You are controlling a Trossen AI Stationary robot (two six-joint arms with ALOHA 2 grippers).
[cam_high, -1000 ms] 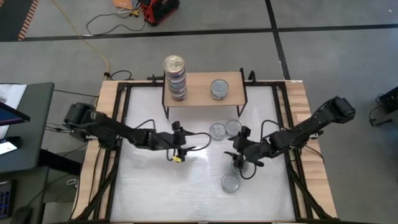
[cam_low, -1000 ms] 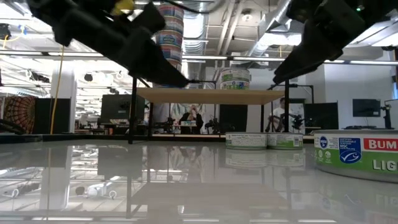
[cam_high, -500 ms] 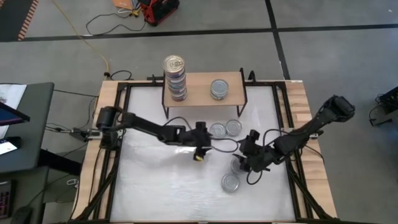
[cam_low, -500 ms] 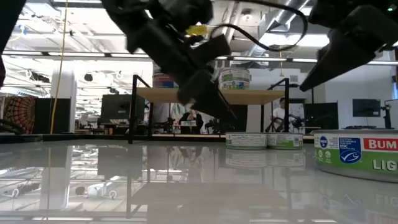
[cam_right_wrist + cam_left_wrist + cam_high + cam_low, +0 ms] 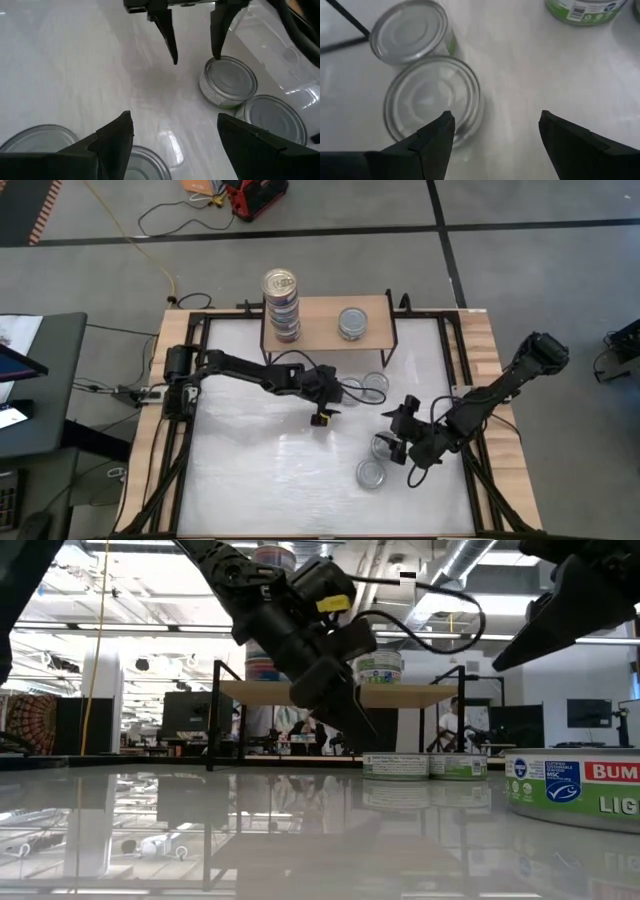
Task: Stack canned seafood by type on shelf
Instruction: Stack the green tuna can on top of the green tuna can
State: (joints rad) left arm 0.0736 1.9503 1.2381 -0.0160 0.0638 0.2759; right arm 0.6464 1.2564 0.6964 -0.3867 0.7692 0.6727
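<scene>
The shelf [image 5: 325, 320] stands at the table's far side. It carries a tall gold-lidded stack of canned seafood [image 5: 281, 300] and a shorter silver-lidded stack [image 5: 352, 323]. Two silver tins [image 5: 351, 389] [image 5: 376, 384] stand on the table in front of the shelf. Two more [image 5: 384, 445] [image 5: 372, 474] stand nearer. My left gripper [image 5: 494, 127] is open and slants down beside the left of the two front tins [image 5: 432, 97], one finger over its near rim. My right gripper [image 5: 175, 131] is open above the two nearer tins [image 5: 35, 142].
The shelf's thin black legs [image 5: 215, 715] stand just behind the two front tins. A cable [image 5: 290, 360] loops off the left arm. The table's near left half is bare white surface [image 5: 260, 480] inside a wooden border [image 5: 170, 380].
My left gripper has swung toward the table's right edge and a little down, turning as it went, and now slants down at the two tins in front of the shelf. My right gripper has drifted a little toward the near right. No tin has moved.
</scene>
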